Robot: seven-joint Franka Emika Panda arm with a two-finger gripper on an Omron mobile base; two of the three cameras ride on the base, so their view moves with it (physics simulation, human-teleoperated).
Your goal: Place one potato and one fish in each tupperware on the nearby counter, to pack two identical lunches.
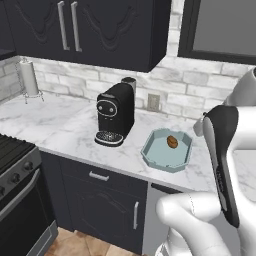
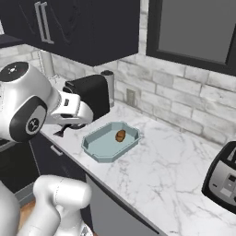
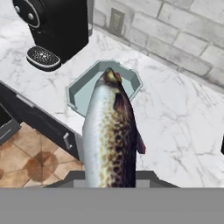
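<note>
Presently one fish (image 3: 111, 135) sits clamped in the jaws above one tupperware (image 3: 78, 94) holding one potato (image 1: 172, 142).

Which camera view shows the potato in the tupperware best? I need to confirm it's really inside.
The left base view: the potato lies unobstructed toward the far side of the tupperware. The right base view also shows it inside the tray, only slightly smaller. In the hand view the fish covers much of the tray, so no potato is visible there.

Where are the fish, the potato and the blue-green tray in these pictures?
fish (image 3: 109, 135): hand view, middle of its spotted body.
potato (image 1: 172, 142): left base view, centre of its brown skin.
tupperware (image 2: 99, 151): right base view, bare floor near its front edge.
</note>
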